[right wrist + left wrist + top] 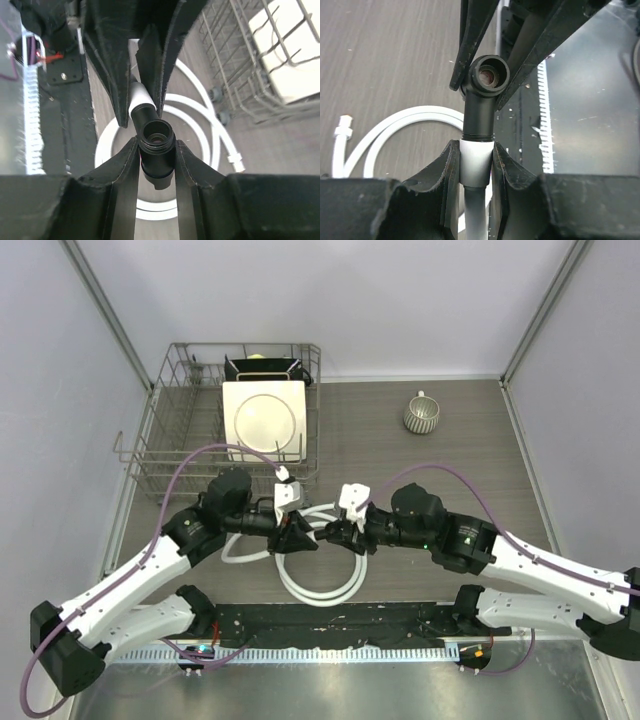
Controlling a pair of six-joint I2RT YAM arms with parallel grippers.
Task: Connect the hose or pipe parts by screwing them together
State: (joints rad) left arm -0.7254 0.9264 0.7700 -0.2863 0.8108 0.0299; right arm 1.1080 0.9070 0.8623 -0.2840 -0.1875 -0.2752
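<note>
The white hose [322, 592] lies in loops on the table's middle. My left gripper [476, 148] is shut on the hose's white end connector [476, 165]. The black fitting [481, 102] is threaded onto that connector and points an open end back toward the left wrist camera. My right gripper [156, 142] comes in from the opposite side and is shut on the black fitting [158, 150], one finger on each flank. From above, the left gripper [298, 537] and the right gripper [340, 533] meet tip to tip over the loops. The hose's other connector [342, 126] lies free on the table.
A wire dish rack [160, 440] with a cream plate [265, 418] stands at the back left. A ribbed mug [421, 415] sits at the back right. A black mat [330, 620] runs along the near edge between the arm bases. Purple cables arch over both arms.
</note>
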